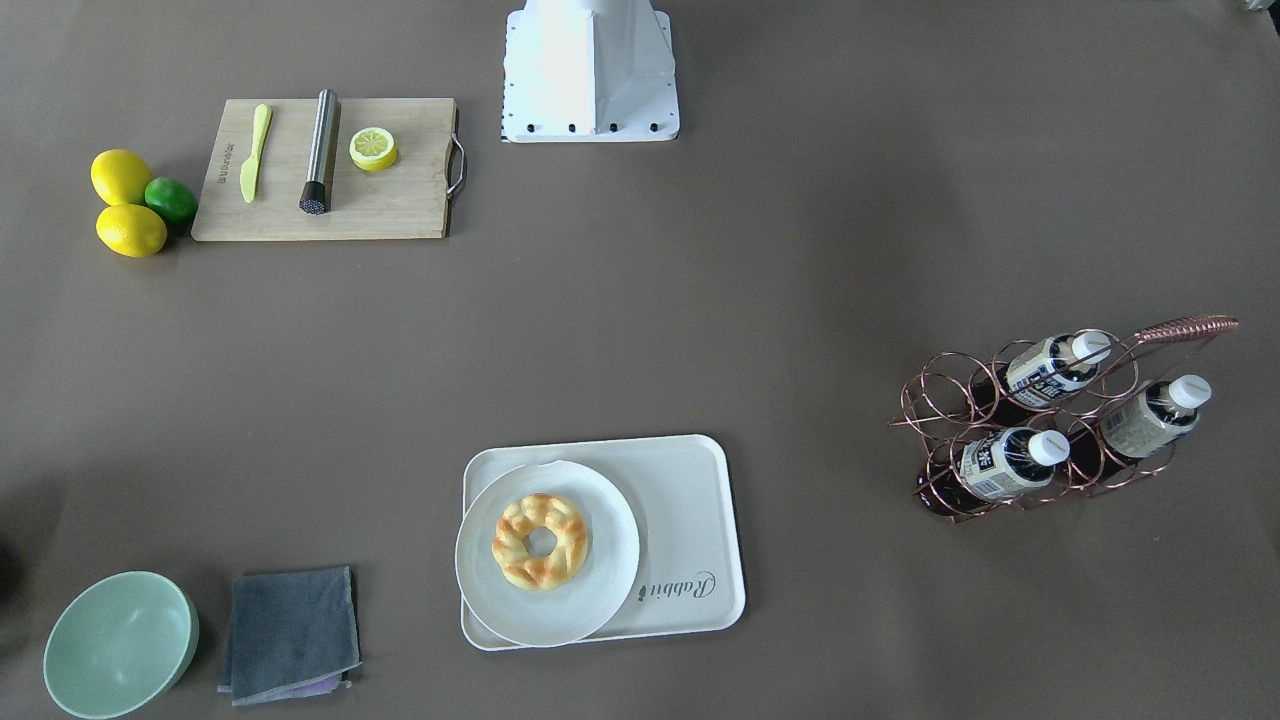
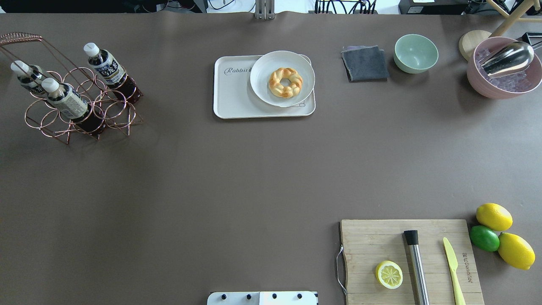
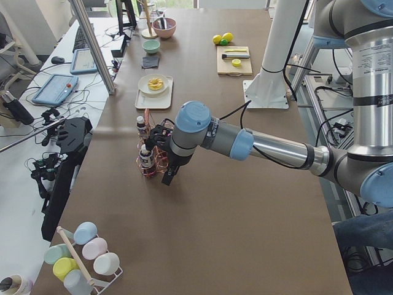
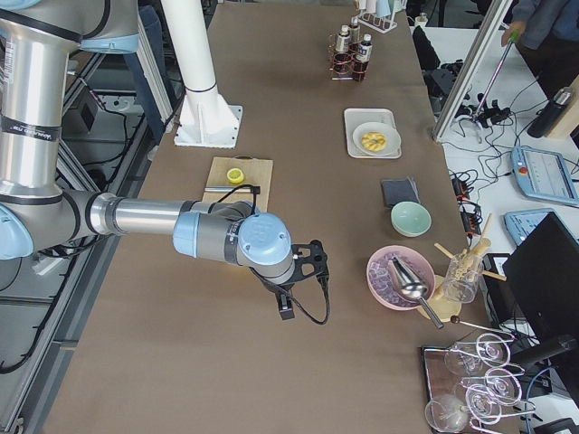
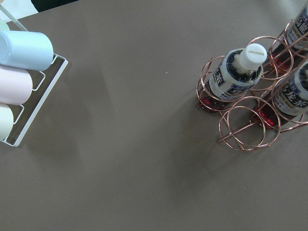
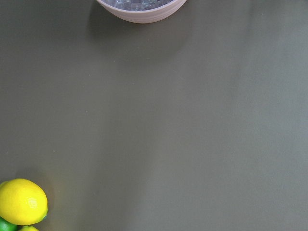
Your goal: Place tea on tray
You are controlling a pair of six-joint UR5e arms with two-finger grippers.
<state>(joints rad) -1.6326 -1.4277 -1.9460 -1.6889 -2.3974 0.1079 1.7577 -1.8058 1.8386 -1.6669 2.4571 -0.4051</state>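
Left gripper (image 3: 166,179) hanging low just beside copper wire rack (image 1: 1190,326), jaw opening impossible to tell, right gripper (image 4: 286,311) above bare table near pink bowl (image 4: 378,271), equally unreadable, three tea bottles (image 1: 1010,462) tilted in rack, tray (image 1: 690,500) well apart, bearing plate (image 1: 600,590) with pastry (image 1: 540,540)

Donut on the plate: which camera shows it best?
The front-facing view: the donut looks biggest and sharpest there. The overhead view shows it a little smaller, both side views only as a tiny speck, and the wrist cameras miss it.
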